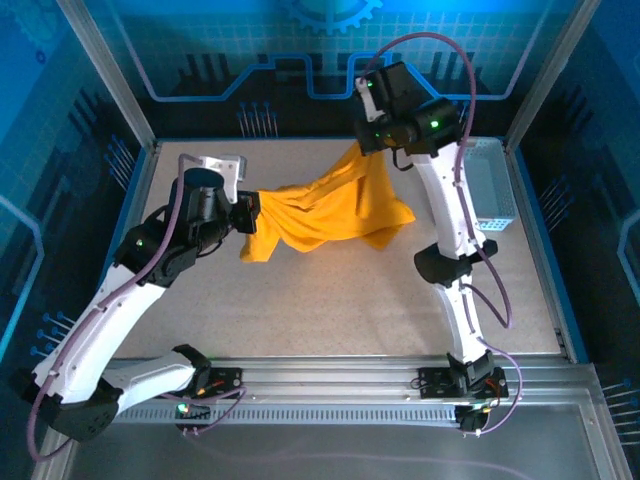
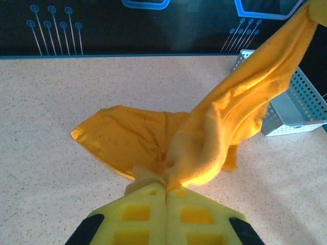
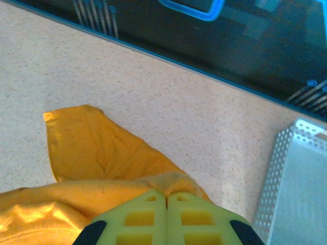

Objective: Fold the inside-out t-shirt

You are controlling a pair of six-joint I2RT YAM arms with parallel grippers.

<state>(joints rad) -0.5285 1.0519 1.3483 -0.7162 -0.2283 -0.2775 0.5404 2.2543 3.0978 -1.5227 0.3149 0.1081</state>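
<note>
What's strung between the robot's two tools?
The orange-yellow t-shirt spans it, one end pinched in the left tool, the other in the right tool, its middle hanging above the table; the top view shows this.

A robotics lab test cell: 2 white robot arms, the left arm (image 1: 110, 310) and the right arm (image 1: 450, 215), are bolted to a metal rail (image 1: 330, 378) at the edge of a speckled table (image 1: 340, 300). Aluminium frame posts (image 1: 107, 70) fence it in, and blue wall panels (image 1: 250, 40) carry printed circuit lines and a gear outline.
</note>
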